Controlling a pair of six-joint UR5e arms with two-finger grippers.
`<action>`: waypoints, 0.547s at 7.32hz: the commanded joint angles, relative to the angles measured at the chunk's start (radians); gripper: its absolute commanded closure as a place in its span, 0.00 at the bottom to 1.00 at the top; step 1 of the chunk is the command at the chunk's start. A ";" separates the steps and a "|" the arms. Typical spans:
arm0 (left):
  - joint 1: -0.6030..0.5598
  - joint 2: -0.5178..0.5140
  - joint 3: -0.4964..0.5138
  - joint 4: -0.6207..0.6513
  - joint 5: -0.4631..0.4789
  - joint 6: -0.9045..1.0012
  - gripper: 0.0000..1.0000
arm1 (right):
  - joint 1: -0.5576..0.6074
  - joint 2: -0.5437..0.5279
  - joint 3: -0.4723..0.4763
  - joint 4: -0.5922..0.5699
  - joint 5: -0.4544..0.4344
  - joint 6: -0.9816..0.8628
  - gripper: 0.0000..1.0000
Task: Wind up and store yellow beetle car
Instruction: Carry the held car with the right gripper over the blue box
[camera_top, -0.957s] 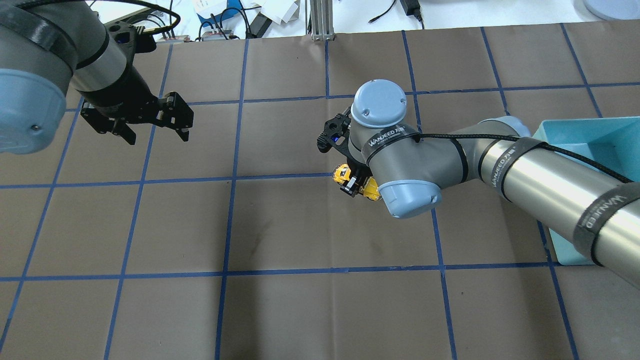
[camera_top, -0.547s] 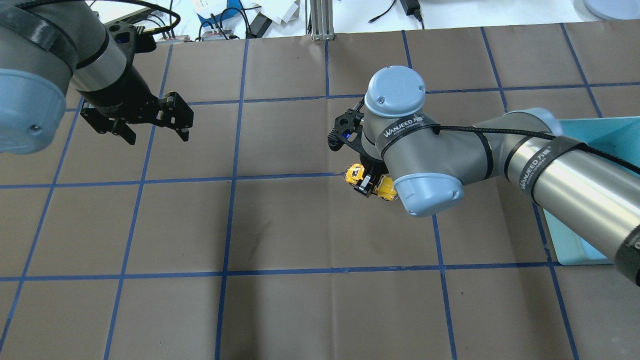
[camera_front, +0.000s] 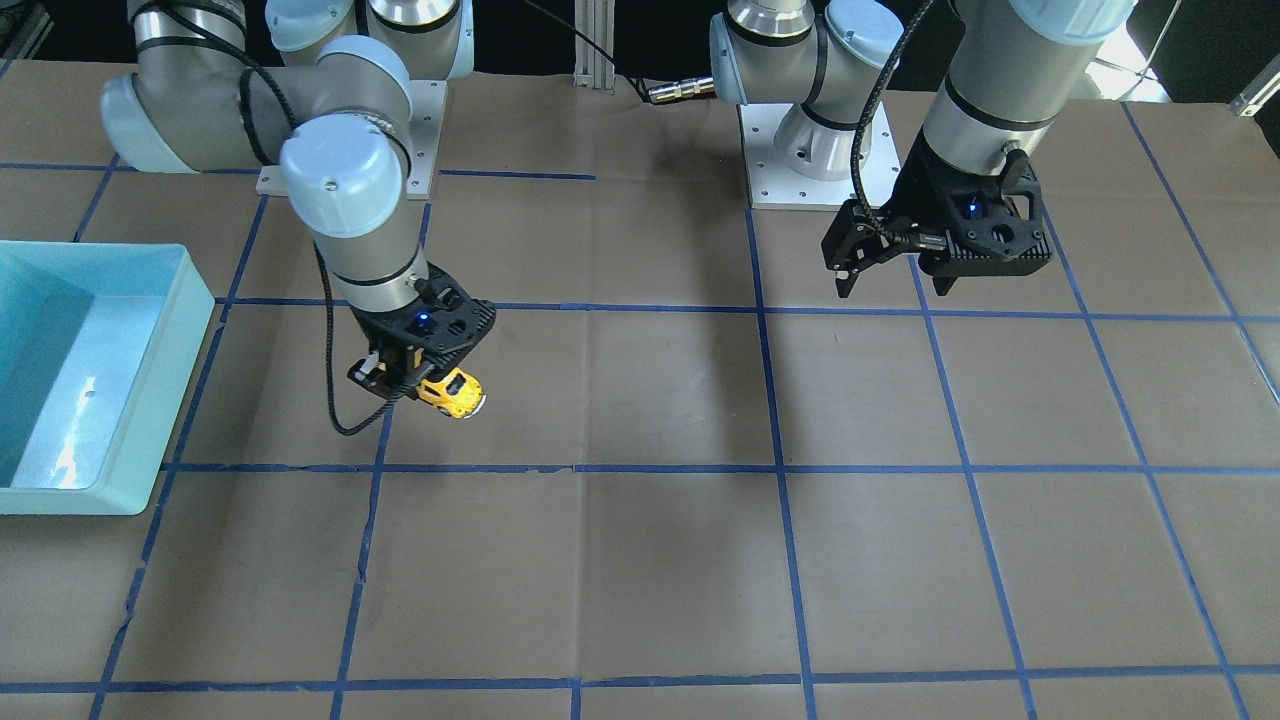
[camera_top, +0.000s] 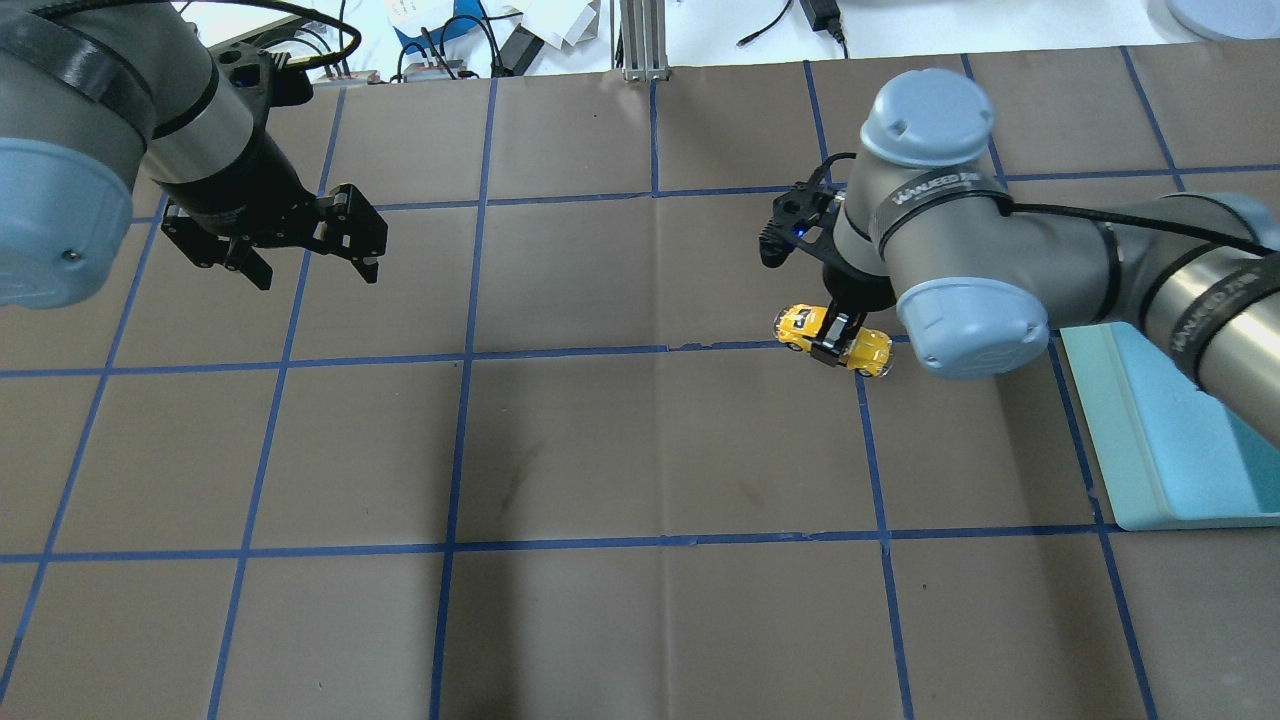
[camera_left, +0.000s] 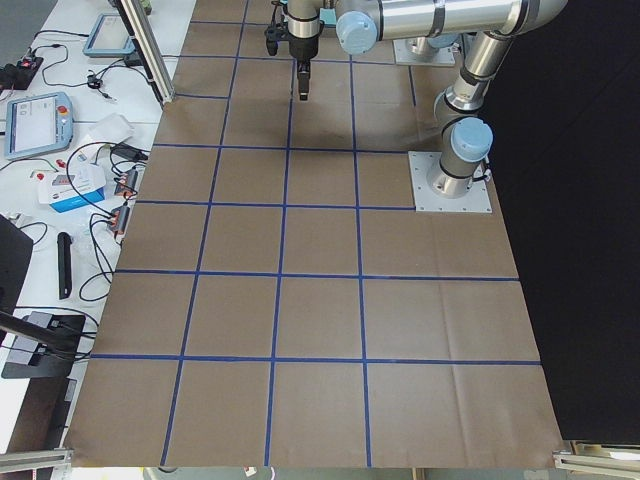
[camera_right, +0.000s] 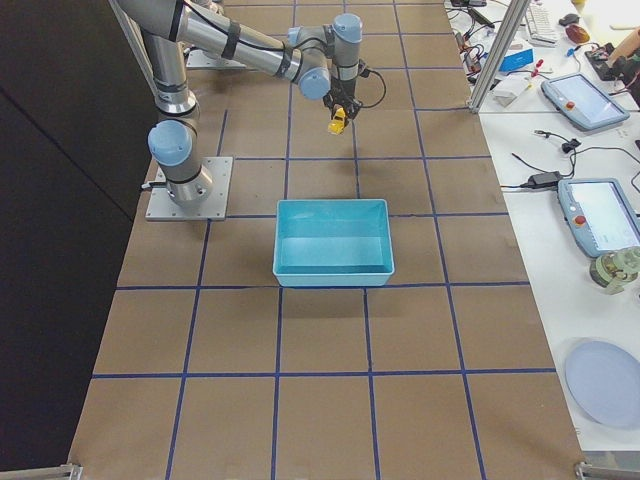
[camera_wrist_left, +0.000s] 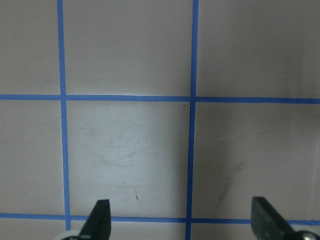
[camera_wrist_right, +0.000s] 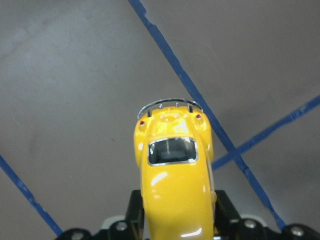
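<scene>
The right fingers (camera_top: 828, 346) are clamped across the middle of the yellow beetle car (camera_top: 797, 325). They hold it over the brown table (camera_top: 600, 450), by a crossing of blue tape lines (camera_top: 862, 345) and a little left of the teal bin (camera_top: 1160, 450). The left fingers (camera_wrist_left: 100, 220) stand wide apart above the far left of the table, well apart from the car.

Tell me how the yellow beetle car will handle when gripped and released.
The yellow beetle car looks glossy and rounded, so it might slip from the narrow pinch of the right hand. Smaller than the hand, it is probably light. Set down, it would likely roll.
</scene>
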 joint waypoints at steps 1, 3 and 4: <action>0.000 0.000 0.000 0.000 0.000 0.000 0.00 | -0.193 -0.075 -0.004 0.098 0.001 -0.151 0.57; 0.000 0.000 0.000 0.000 0.000 0.000 0.00 | -0.378 -0.119 -0.013 0.124 0.001 -0.151 0.57; 0.000 0.000 0.000 0.000 0.000 0.000 0.00 | -0.484 -0.119 -0.013 0.161 0.025 -0.141 0.57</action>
